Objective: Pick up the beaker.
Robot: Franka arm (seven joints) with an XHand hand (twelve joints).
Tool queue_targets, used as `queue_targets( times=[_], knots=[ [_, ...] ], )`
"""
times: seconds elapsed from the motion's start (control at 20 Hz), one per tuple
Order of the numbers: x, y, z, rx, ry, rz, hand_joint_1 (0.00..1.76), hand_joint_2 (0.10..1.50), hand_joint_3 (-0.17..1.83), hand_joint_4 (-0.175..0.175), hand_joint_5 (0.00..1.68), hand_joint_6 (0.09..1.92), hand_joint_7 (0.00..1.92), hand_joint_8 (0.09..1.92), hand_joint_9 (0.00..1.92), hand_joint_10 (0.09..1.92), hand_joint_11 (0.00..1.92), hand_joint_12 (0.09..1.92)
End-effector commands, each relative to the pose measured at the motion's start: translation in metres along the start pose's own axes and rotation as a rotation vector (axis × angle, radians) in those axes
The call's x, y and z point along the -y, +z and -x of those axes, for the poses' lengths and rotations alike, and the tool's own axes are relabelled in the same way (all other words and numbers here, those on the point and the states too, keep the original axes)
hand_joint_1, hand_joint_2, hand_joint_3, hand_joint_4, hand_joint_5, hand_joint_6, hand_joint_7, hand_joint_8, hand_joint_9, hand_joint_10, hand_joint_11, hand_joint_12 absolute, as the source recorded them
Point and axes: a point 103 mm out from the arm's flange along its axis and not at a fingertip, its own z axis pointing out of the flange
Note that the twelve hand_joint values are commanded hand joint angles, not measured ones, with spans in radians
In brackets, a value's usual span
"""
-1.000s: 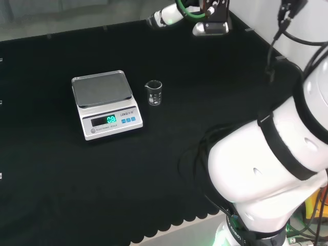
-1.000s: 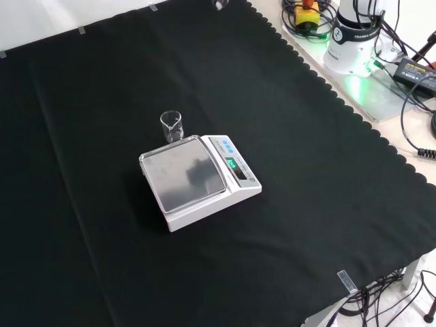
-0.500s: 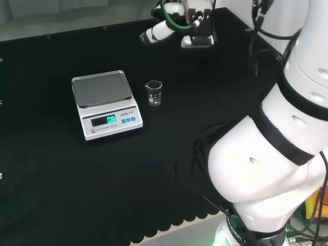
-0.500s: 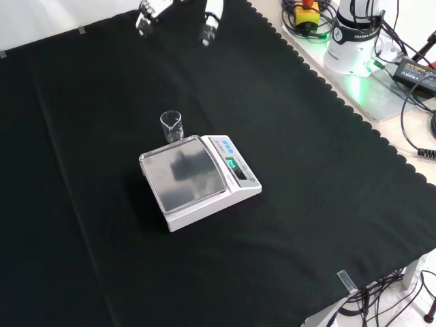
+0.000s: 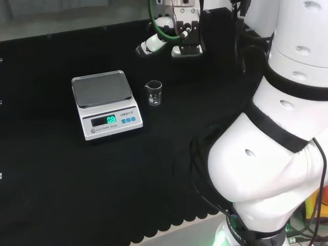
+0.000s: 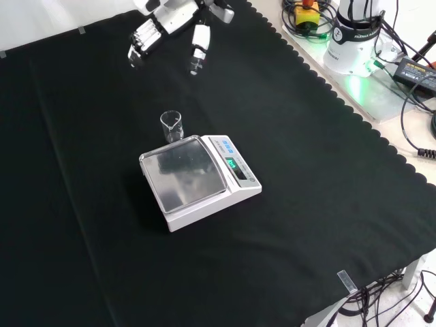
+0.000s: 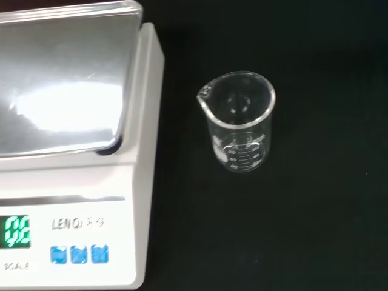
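Note:
A small clear glass beaker [image 5: 154,93] stands upright on the black cloth, just right of a white scale in the head view. In the front view the beaker [image 6: 171,126] stands just behind the scale's back corner. The wrist view has the beaker [image 7: 239,123] close, empty, spout toward the scale. The black and white hand [image 6: 170,27] hangs above the cloth, farther off than the beaker in the front view, fingers straight and spread, nothing in it. In the head view the hand [image 5: 169,36] is up and to the right of the beaker, well apart from it.
A white digital scale [image 5: 105,105] with a steel pan and lit green display sits beside the beaker; it also shows as the scale [image 6: 201,178] and the scale [image 7: 73,151]. The arm's big white links [image 5: 277,143] stand at the head view's right. Cables and the arm's base [image 6: 354,34] lie beyond the cloth's scalloped edge.
The hand has come down and toward the beaker, entering further into the front view from the top. The arm's links have swung upward in the head view. Beaker and scale have not moved.

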Motion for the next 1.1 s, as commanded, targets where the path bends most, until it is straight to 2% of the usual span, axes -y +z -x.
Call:
queue_targets(
  times=[0.05,0.2,0.3,0.35,0.5,0.8,1.1],
  knots=[
    [-0.025,0.017,0.014,0.049,0.003,-0.026,0.47,0.84,0.11,-0.067,0.14,0.09,0.00,0.56,0.00,0.53,0.00,1.44],
    [-0.038,0.027,0.005,0.089,0.032,-0.074,0.48,0.84,0.11,-0.068,0.14,0.09,0.00,0.57,0.00,0.54,0.00,1.44],
    [-0.042,0.033,0.000,0.104,0.035,-0.094,0.48,0.84,0.11,-0.068,0.15,0.09,0.00,0.57,0.00,0.54,0.00,1.44],
    [-0.053,0.050,-0.003,0.122,0.047,-0.135,0.48,0.84,0.11,-0.069,0.15,0.09,0.00,0.58,0.00,0.54,0.00,1.44],
    [-0.062,0.063,-0.003,0.142,0.077,-0.166,0.48,0.83,0.10,-0.069,0.15,0.09,0.00,0.58,0.00,0.55,0.00,1.43],
    [-0.072,0.078,-0.005,0.137,0.118,-0.205,0.49,0.83,0.10,-0.070,0.15,0.09,0.00,0.59,0.00,0.55,0.00,1.43],
    [-0.074,0.087,-0.001,0.117,0.111,-0.234,0.49,0.81,0.09,-0.070,0.15,0.09,0.00,0.59,0.00,0.55,0.00,1.43]
  ],
)
